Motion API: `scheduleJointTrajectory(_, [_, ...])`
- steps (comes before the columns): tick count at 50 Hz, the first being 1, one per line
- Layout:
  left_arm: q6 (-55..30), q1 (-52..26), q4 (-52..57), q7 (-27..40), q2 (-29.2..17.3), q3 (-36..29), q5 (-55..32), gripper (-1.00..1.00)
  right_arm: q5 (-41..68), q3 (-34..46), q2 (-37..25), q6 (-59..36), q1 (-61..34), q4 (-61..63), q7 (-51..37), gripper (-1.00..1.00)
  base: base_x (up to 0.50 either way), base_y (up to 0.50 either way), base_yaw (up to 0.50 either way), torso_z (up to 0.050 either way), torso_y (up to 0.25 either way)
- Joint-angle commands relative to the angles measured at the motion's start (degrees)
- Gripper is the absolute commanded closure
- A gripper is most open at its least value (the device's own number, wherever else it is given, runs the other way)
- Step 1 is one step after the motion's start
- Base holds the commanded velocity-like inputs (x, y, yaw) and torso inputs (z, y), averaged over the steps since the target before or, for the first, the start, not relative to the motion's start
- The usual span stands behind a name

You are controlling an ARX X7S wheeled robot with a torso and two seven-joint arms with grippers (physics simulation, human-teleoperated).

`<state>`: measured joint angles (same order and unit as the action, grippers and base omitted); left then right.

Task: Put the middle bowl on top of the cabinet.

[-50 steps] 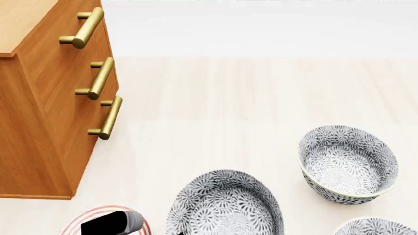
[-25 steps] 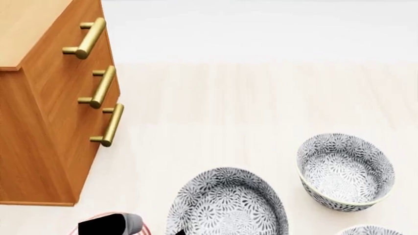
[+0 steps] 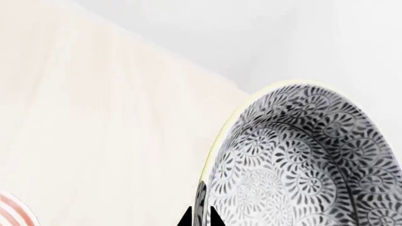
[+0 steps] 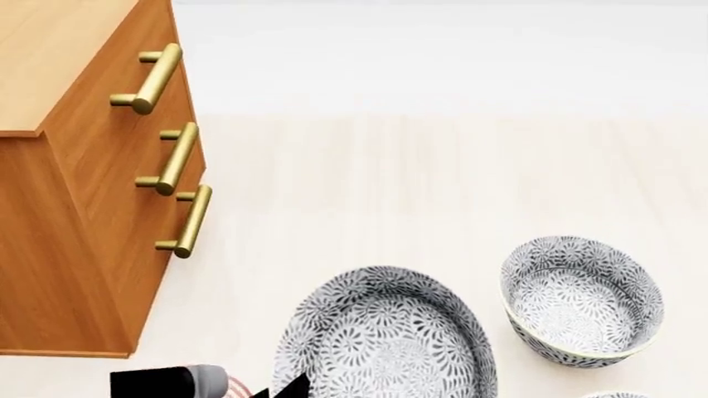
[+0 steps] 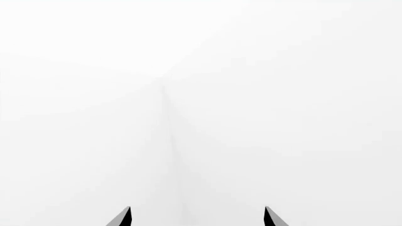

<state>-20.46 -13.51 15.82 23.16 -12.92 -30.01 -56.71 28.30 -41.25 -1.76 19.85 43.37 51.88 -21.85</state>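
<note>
Bowl [image 3: 301, 160] is clamped by its rim in the left hand [image 3: 201, 219], above the desk [image 4: 443, 166]; cabinet [image 4: 66, 66] top, beyond the hand, waits. Right hand [image 5: 197, 216] is apart, empty.

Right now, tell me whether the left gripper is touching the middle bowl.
Touching. In the left wrist view the left gripper has its dark fingers closed on either side of the middle bowl rim, with no gap visible.
</note>
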Motion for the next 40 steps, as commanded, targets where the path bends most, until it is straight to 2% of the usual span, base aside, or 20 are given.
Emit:
scheduleJointTrajectory(1, [1.48, 1.91, 7.89, -0.78, -0.65, 0.77, 1.93, 1.0, -1.6, -1.22, 1.0, 0.84, 0.93, 0.36, 1.61, -1.0, 0.0, 0.0, 0.0, 0.037, 0.227])
scheduleJointTrajectory(6, [1.28, 2.08, 11.27, -0.53, -1.6, 0.06, 2.33, 1.0, -1.27, -1.43, 1.18, 1.21, 1.13, 0.36, 1.7, -1.0, 0.0, 0.0, 0.0, 0.038, 0.221])
scheduleJointTrajectory(11, [-0.01, 0.35, 19.05, 3.22, -3.76, 0.79, 3.09, 1.0, -1.29, -1.39, 1.15, 1.41, 1.07, 0.17, 1.65, -1.0, 0.0, 0.0, 0.0, 0.041, 0.206])
scheduleJointTrajectory(13, [-2.86, -2.97, 25.85, 6.28, -6.17, 1.76, 0.71, 1.0, -1.71, -0.99, 1.05, 1.31, 0.92, 0.19, 1.45, -1.0, 0.0, 0.0, 0.0, 0.048, 0.144])
scheduleJointTrajectory(16, [-5.17, -5.96, 30.08, 9.04, -7.89, 2.78, -2.28, 1.0, -2.41, -0.39, 1.0, 1.25, 0.84, 0.35, 1.06, -1.0, 0.0, 0.0, 0.0, 0.029, 0.075])
scheduleJointTrajectory(22, [-7.57, -10.4, 32.8, 12.76, -9.09, 4.11, -6.1, 1.0, -3.45, 0.63, 0.85, 1.15, 0.74, 0.67, 0.11, -1.0, 0.0, 0.0, 0.0, 0.0, 0.0])
scheduleJointTrajectory(26, [-10.21, -15.46, 35.36, 18.22, -9.58, 5.16, -8.86, 1.0, -4.69, 1.76, 0.49, 0.56, 0.35, 1.07, -1.01, -1.0, 0.0, 0.0, 0.0, 0.0, 0.0])
scheduleJointTrajectory(33, [-12.14, -26.3, 36.7, 28.3, -10.27, 7.88, -22.47, 1.0, -5.42, 2.55, 0.36, 0.43, 0.36, 1.36, -1.96, -1.0, 0.0, 0.0, 0.0, 0.0, 0.0])
scheduleJointTrajectory(37, [-12.88, -37.14, 36.04, 39.79, -11.71, 9.49, -32.37, 1.0, -6.3, 3.44, 0.23, -0.06, 0.23, 1.86, -2.7, -1.0, 0.0, 0.0, 0.0, 0.0, 0.0])
scheduleJointTrajectory(40, [-12.42, -44.5, 33.77, 46.02, -12.35, 10.13, -39.29, 1.0, -6.74, 3.88, 0.27, -0.04, 0.29, 2.05, -3.06, -1.0, 0.0, 0.0, 0.0, 0.0, 0.0])
